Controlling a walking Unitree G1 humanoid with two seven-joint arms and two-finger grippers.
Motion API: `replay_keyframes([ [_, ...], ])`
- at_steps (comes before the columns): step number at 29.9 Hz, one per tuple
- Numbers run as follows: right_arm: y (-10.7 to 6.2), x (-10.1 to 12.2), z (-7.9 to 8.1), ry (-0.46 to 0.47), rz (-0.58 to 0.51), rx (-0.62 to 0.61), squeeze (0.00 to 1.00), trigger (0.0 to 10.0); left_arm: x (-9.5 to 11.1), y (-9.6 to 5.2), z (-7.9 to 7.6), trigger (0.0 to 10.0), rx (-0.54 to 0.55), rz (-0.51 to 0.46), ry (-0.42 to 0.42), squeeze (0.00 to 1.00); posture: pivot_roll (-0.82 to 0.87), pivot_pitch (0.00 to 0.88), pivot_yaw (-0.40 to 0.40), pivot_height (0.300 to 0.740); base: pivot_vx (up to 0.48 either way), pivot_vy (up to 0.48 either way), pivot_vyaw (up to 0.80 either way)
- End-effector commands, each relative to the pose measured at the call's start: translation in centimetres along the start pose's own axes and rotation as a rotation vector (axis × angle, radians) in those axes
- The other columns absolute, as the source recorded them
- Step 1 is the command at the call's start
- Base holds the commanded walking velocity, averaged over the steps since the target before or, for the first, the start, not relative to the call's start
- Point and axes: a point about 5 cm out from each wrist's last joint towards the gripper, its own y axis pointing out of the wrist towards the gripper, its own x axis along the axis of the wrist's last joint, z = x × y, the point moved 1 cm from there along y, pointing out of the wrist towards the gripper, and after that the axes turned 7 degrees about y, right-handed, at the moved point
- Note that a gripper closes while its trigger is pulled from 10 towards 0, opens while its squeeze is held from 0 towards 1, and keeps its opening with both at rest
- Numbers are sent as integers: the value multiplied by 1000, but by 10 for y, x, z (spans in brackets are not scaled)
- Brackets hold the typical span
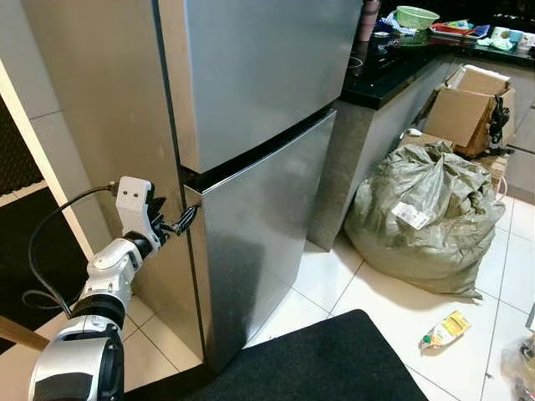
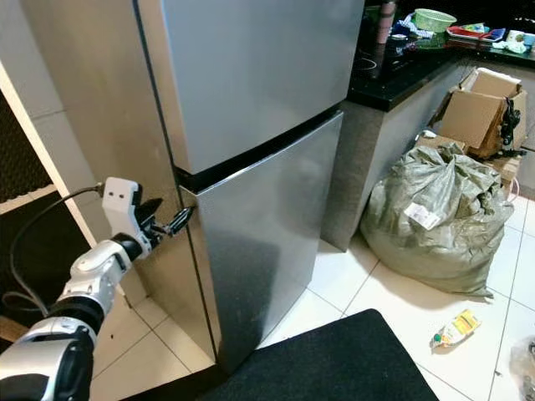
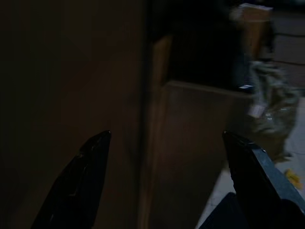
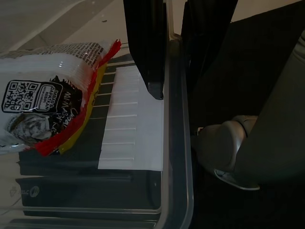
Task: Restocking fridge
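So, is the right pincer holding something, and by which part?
Yes: the clear plastic box, by its rim, with one black finger on each side of the wall.

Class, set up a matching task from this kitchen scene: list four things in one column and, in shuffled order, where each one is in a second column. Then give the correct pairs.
Things
1. left tool
2. grey sack
3. green basket
4. yellow packet

Places
A. on the black counter
B. at the fridge edge, where the two doors meet
C. lying flat on the white tiles
D. on the floor below the cardboard box

Pairs: 1-B, 2-D, 3-A, 4-C
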Motion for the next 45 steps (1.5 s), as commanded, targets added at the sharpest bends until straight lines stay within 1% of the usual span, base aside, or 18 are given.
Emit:
replay_keyframes([
  [1, 0, 0, -1, 4, -5, -9, 0, 10000, 10, 15, -20, 10000, -93, -48, 31, 0, -47, 0, -35, 740, 0, 0, 0],
  [11, 0, 0, 0, 6, -6, -6, 0, 10000, 9, 18, -26, 10000, -119, -37, 56, 0, -42, 0, -30, 740, 0, 0, 0],
  [13, 0, 0, 1, 7, -5, -3, 0, 10000, 9, 18, -22, 10000, -90, -20, 81, 0, -42, 0, -30, 740, 0, 0, 0],
  [20, 1, -1, 3, 6, -5, 0, 0, 10000, 9, 18, -16, 10000, -44, 8, 111, 0, -40, 0, -25, 740, 0, 0, 0],
  [25, 1, -1, 3, 6, -4, 1, 0, 10000, 13, 22, -15, 10000, -22, 4, 110, 0, -42, 0, -24, 740, 0, 0, 0],
  [26, 1, -1, 3, 7, -4, 0, 0, 10000, 15, 24, -17, 10000, -30, -2, 102, 0, -42, 0, -24, 740, 0, 0, 0],
  [30, 1, -2, 3, 7, -4, 0, 0, 10000, 17, 27, -20, 10000, -51, -13, 92, 0, -45, 0, -26, 740, 0, 0, 0],
  [32, 1, -2, 3, 7, -3, -1, 0, 10000, 21, 31, -26, 10000, -93, -40, 72, 0, -45, 0, -26, 740, 0, 0, 0],
  [35, 1, -2, 2, 7, -3, -4, 0, 10000, 24, 35, -39, 10000, -191, -76, 53, 0, -48, 0, -26, 740, 0, 0, 0],
  [38, 1, -2, 2, 8, -3, -6, 0, 10000, 21, 34, -55, 10000, -324, -87, 57, 0, -51, 0, -26, 740, 0, 0, 0],
  [39, 1, -2, 2, 8, -3, -6, 0, 10000, 21, 34, -55, 10000, -324, -87, 57, 0, -51, 0, -26, 740, 0, 0, 0],
  [40, 1, -2, 2, 7, -4, -7, 0, 10000, 18, 32, -62, 10000, -388, -94, 48, 0, -52, 0, -27, 740, 0, 0, 0],
  [41, 1, -2, 2, 7, -4, -7, 0, 10000, 18, 32, -62, 10000, -388, -94, 48, 0, -52, 0, -27, 740, 0, 0, 0],
  [45, 0, -1, 1, 5, -6, -7, 0, 10000, 14, 29, -72, 10000, -469, -98, 41, 0, -51, 0, -26, 740, 0, 0, 0],
])
